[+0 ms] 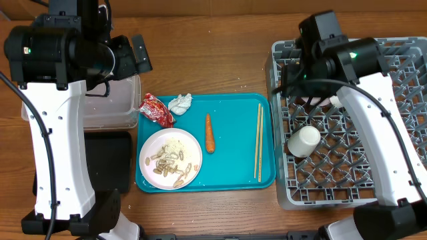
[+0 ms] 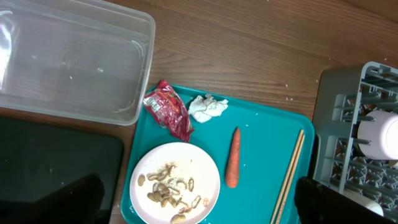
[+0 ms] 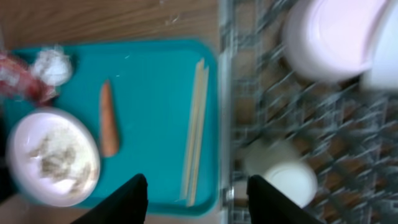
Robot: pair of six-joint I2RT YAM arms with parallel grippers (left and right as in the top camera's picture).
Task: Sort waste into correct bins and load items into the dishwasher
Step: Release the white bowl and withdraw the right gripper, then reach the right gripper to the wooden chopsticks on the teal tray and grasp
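A white plate (image 1: 170,159) with rice and brown food scraps lies on a teal tray (image 1: 233,175). The tray also holds a red wrapper (image 1: 157,109), a white tissue (image 1: 180,103), a carrot (image 1: 209,133) and chopsticks (image 1: 259,141). A white cup (image 1: 303,141) lies in the grey dish rack (image 1: 280,193). The right wrist view shows a white bowl (image 3: 333,34) in the rack and part of another (image 3: 384,56). My left gripper (image 2: 199,208) is open and empty, high above the table. My right gripper (image 3: 199,202) is open and empty, above the tray's right edge and the rack.
A clear plastic tub (image 1: 110,107) stands left of the teal tray. A flat black tray (image 1: 107,160) lies in front of the tub. Bare wooden table lies behind the tray. The two arm bases stand at the front left and front right.
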